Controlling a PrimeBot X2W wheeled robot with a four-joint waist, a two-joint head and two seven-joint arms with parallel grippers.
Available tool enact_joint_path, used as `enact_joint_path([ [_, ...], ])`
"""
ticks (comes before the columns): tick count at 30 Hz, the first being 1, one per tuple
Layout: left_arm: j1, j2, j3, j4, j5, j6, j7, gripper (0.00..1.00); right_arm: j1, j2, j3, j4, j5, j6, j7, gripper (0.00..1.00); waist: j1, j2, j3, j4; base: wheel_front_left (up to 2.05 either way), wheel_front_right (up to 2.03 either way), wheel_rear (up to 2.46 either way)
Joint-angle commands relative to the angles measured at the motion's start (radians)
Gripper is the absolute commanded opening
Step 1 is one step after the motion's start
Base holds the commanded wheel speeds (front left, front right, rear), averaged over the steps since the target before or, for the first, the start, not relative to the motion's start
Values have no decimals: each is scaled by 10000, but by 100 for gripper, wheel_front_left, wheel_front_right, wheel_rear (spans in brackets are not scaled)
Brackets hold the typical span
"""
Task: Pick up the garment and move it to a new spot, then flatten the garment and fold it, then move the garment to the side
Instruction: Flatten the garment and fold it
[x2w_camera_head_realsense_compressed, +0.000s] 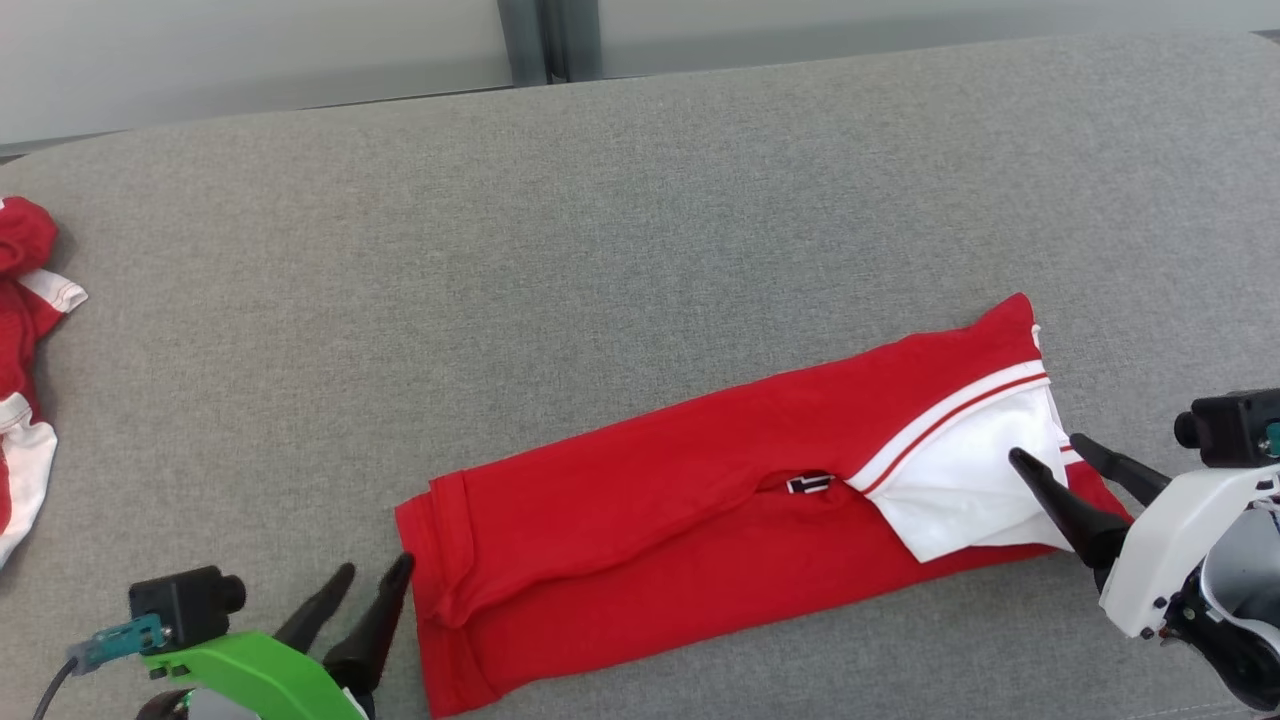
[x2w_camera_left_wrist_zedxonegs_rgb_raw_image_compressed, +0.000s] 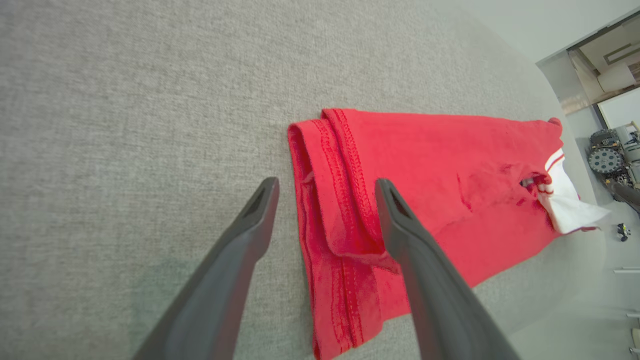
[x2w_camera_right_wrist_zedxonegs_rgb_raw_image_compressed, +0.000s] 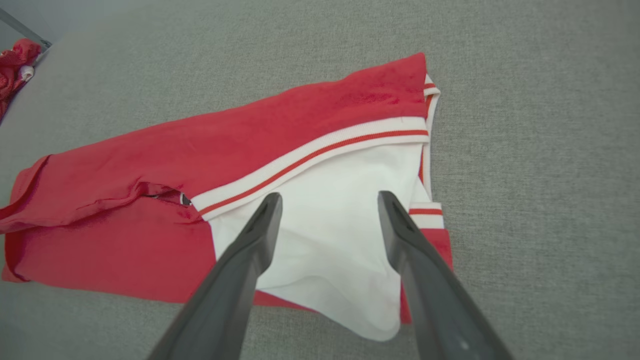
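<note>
The garment (x2w_camera_head_realsense_compressed: 640, 480) is a red shirt with a white, red-striped sleeve, folded lengthwise into a long strip on the grey surface. My left gripper (x2w_camera_head_realsense_compressed: 372, 582) stands open at the strip's left hem end, just off the cloth. In the left wrist view the left gripper (x2w_camera_left_wrist_zedxonegs_rgb_raw_image_compressed: 326, 188) straddles the hem edge of the garment (x2w_camera_left_wrist_zedxonegs_rgb_raw_image_compressed: 430, 165) with nothing held. My right gripper (x2w_camera_head_realsense_compressed: 1050, 452) is open above the white sleeve at the right end. In the right wrist view the right gripper (x2w_camera_right_wrist_zedxonegs_rgb_raw_image_compressed: 330, 201) hovers over the white panel of the garment (x2w_camera_right_wrist_zedxonegs_rgb_raw_image_compressed: 320, 235), empty.
The grey padded surface (x2w_camera_head_realsense_compressed: 640, 200) stretches wide behind and around the strip. Another red and white garment (x2w_camera_head_realsense_compressed: 25, 370) lies crumpled at the far left edge. A pale wall and a dark post (x2w_camera_head_realsense_compressed: 548, 40) stand beyond the back edge.
</note>
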Motion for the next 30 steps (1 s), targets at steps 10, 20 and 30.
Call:
enact_joint_path([
  [10, 129, -1070, 840, 635, 2867, 1110, -4641, 100, -1010, -259, -584, 473, -1584, 1, 2155, 100, 1, 0, 272, 249, 0, 0, 0],
  [20, -113, -2929, 1794, 938, 4913, 270, -4845, 100, -2217, 496, -98, 3229, -2353, 1, 2859, 100, 1, 0, 410, 953, 0, 0, 0],
  [30, 233, -3603, 2808, 1549, 5785, -744, -4837, 100, -2520, 150, 175, 4159, -150, -5, 2249, 0, 1, 0, -110, 853, 0, 0, 0],
])
